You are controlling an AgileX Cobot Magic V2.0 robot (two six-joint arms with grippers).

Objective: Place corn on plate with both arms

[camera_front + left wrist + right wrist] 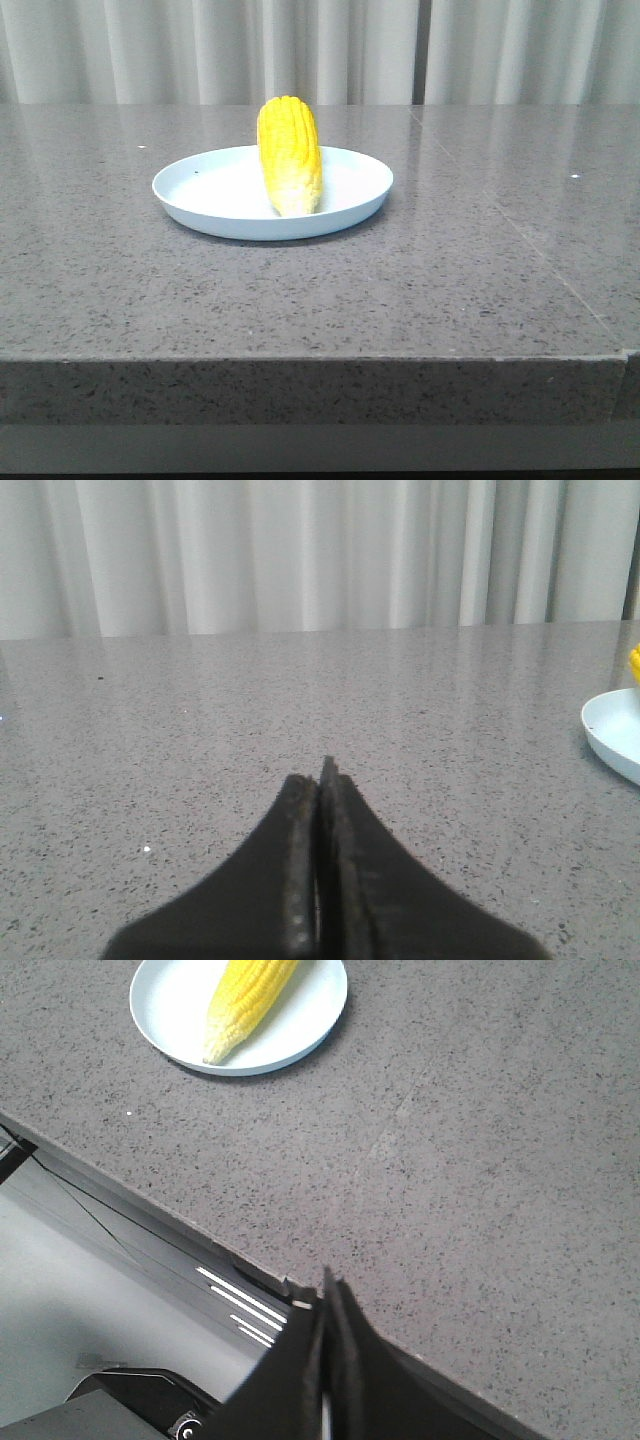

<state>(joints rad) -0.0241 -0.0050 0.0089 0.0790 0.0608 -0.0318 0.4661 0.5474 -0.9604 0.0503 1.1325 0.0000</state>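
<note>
The bright yellow corn lies on the pale blue-white plate in the middle of the grey table, its paler end toward the front. The right wrist view shows the corn on the plate too. The left wrist view shows only the plate's rim and a sliver of corn. My left gripper is shut and empty, high over the table, away from the plate. My right gripper is shut and empty above the table's front edge. Neither gripper shows in the front view.
The grey speckled stone table runs to a front edge. A pale curtain hangs behind it. Below the table edge in the right wrist view is the robot's base area.
</note>
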